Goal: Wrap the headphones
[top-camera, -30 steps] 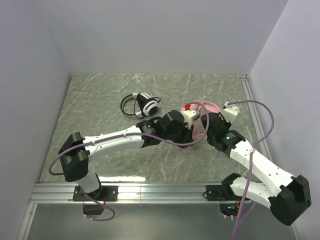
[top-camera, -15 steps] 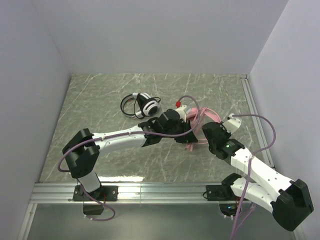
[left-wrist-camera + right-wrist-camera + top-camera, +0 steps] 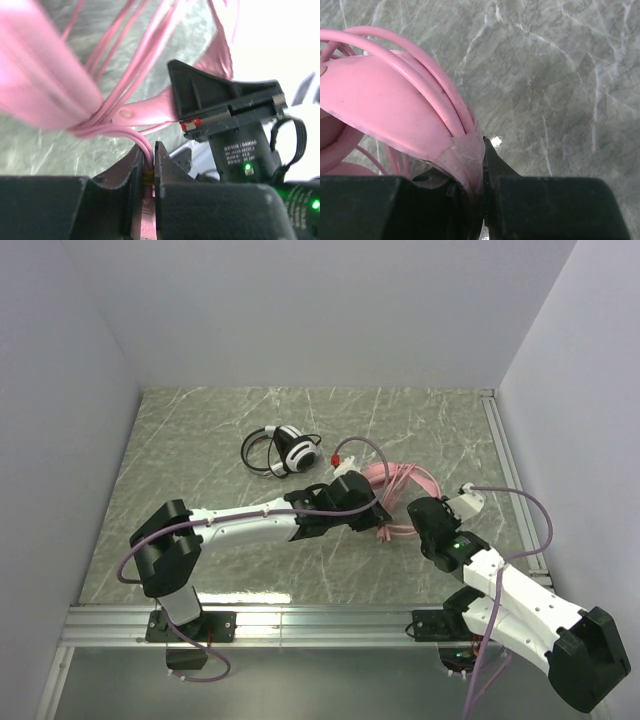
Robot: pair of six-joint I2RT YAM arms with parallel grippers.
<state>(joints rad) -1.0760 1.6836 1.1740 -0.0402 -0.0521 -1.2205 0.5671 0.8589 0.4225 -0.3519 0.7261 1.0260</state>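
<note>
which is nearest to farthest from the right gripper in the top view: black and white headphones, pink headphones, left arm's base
1. pink headphones, held in the right gripper
2. black and white headphones, back left
3. left arm's base, near left edge

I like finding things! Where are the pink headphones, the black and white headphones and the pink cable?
pink headphones [image 3: 380, 105], right wrist view, on the headband.
black and white headphones [image 3: 297, 453], top view, on the white ear cup.
pink cable [image 3: 140, 142], left wrist view, on the strands leaving the bundle.
</note>
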